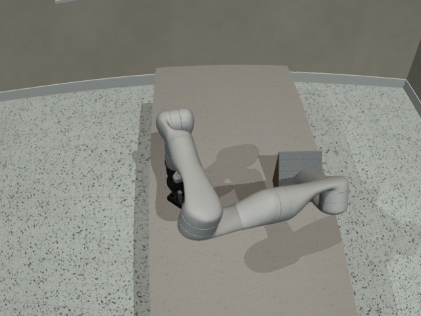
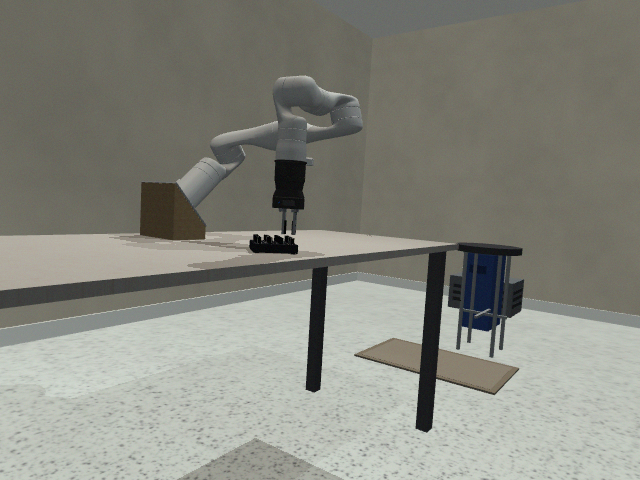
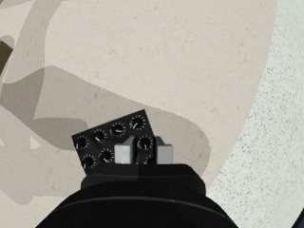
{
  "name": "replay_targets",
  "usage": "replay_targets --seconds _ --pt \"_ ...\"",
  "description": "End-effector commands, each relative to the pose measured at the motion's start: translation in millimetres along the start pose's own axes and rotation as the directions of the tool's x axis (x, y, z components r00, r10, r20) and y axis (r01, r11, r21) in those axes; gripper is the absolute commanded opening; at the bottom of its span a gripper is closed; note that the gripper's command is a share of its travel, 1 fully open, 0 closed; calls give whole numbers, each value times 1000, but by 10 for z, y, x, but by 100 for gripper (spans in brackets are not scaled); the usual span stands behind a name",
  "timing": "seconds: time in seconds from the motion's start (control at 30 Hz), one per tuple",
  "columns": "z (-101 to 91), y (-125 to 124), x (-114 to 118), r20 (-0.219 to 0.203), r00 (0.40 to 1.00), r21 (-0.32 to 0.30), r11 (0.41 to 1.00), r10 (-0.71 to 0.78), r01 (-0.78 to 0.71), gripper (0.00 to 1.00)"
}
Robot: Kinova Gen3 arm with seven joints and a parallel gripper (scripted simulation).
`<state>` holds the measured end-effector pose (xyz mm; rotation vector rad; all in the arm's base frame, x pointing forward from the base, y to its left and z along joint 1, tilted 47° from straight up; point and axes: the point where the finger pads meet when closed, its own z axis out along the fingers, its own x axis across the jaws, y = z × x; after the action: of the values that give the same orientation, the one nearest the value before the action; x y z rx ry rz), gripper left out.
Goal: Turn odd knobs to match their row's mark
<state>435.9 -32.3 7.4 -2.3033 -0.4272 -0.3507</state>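
Note:
The black knob box stands on the table, partly hidden by the arm in the top view and by the gripper in the wrist view. Its printed names are not readable. In the wrist view's top row, the right knob's line points down-left and its neighbour's to the right. Below the right knob, another knob shows its line pointing down in the image. My gripper is partly open and empty. It hangs above the box, fingertips clear of the knob tops.
The arm's base block stands across the table, near the opposite long edge from the knob box. The knob box is near one long edge of the table. A round black stool stands beyond the table's end, with a blue unit under it.

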Motion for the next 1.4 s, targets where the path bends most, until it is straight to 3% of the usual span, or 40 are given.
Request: replay_targets --seconds 0.0,0.67,1.37 --pt "0 3 2 -1 1000 -1 1000 0 0 46" --pt "122 3 2 -1 1000 -1 1000 0 0 46" --pt "127 3 2 -1 1000 -1 1000 0 0 46"
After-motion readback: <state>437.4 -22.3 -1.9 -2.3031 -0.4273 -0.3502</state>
